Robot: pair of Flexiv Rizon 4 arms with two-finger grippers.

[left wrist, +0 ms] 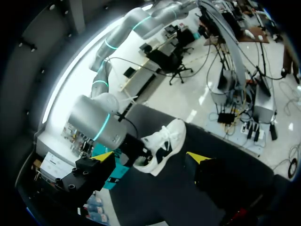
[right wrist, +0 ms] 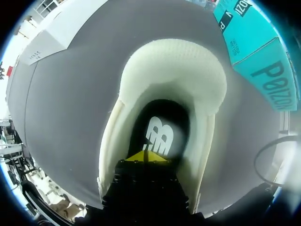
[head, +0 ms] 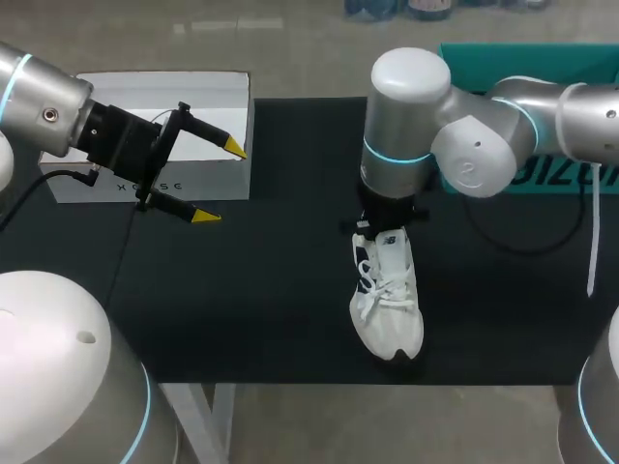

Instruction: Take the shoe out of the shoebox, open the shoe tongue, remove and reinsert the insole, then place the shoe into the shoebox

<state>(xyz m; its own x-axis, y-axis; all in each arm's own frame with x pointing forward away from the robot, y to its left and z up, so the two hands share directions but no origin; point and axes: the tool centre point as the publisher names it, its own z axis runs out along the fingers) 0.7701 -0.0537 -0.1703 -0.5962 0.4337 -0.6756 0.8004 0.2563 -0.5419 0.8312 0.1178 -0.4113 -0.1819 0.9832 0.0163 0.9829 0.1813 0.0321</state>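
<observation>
Reaching into the shoe, is the right gripper [right wrist: 143, 156] holding anything?

Its yellow tips are pressed together deep in the heel opening, right at the insole [right wrist: 157, 134]; whether they pinch it I cannot tell.

And the left gripper [head: 221, 182]?

Jaws spread wide, empty; it hangs over the table's [head: 242, 319] left side, just in front of the white shoebox [head: 218, 101] at the back left corner.

Where's the shoe [head: 387, 300]?

On its sole near the table's front edge, toe toward that edge, out of the box; I'd judge insole removal is in hand; next calls for a firm pinch at the insole's heel and a slow lift.
</observation>
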